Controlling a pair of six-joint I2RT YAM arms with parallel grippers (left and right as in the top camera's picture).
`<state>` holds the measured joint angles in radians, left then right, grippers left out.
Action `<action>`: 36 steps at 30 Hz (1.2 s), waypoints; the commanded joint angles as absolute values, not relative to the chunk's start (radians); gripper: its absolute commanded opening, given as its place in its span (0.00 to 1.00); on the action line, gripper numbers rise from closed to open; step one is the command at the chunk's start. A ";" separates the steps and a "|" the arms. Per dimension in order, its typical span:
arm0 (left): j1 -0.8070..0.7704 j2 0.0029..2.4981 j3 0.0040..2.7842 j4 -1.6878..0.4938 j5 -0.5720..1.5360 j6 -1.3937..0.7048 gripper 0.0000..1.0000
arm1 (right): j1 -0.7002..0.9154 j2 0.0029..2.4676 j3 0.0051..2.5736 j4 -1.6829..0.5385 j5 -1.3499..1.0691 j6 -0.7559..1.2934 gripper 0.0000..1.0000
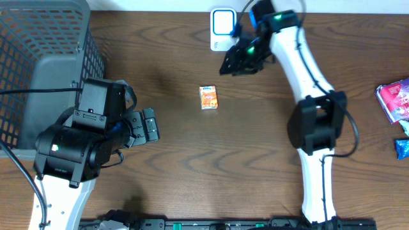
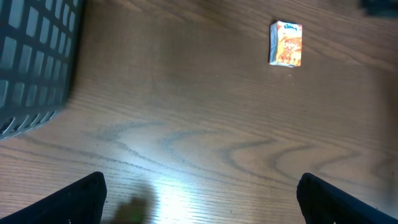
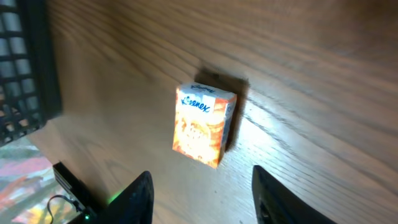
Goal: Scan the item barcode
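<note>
A small orange Kleenex tissue pack (image 1: 209, 98) lies flat on the brown table near its middle. In the right wrist view the pack (image 3: 204, 134) sits just ahead of my right gripper (image 3: 202, 202), whose jaws stand apart with nothing between them. From overhead the right gripper (image 1: 229, 66) hovers up and to the right of the pack, beside a white scanner (image 1: 222, 29) at the far edge. My left gripper (image 1: 152, 124) is wide open and empty, left of the pack. In the left wrist view the pack (image 2: 286, 43) lies far ahead of the left gripper (image 2: 199, 199).
A grey mesh basket (image 1: 38, 38) fills the far left corner and shows in both wrist views (image 2: 31, 56) (image 3: 25, 62). Colourful packets (image 1: 396, 99) and a blue one (image 1: 402, 148) lie at the right edge.
</note>
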<state>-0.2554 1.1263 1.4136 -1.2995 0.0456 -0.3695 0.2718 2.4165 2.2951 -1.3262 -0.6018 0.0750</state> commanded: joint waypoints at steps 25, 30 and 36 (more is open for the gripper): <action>-0.252 1.130 1.417 -1.301 0.033 -0.376 0.98 | 0.331 2.627 2.292 -1.401 -0.579 0.060 0.01; -0.252 1.130 1.417 -1.301 0.033 -0.376 0.98 | 0.273 2.603 2.292 -1.472 -0.801 -0.106 0.01; -0.252 1.130 1.417 -1.301 0.033 -0.375 0.98 | 0.190 2.603 2.292 -1.641 -1.102 -0.463 0.01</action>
<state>-0.2554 1.1263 1.4136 -1.2991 0.0456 -0.3695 0.2279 2.6217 2.2951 -1.5913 -0.8825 -0.2043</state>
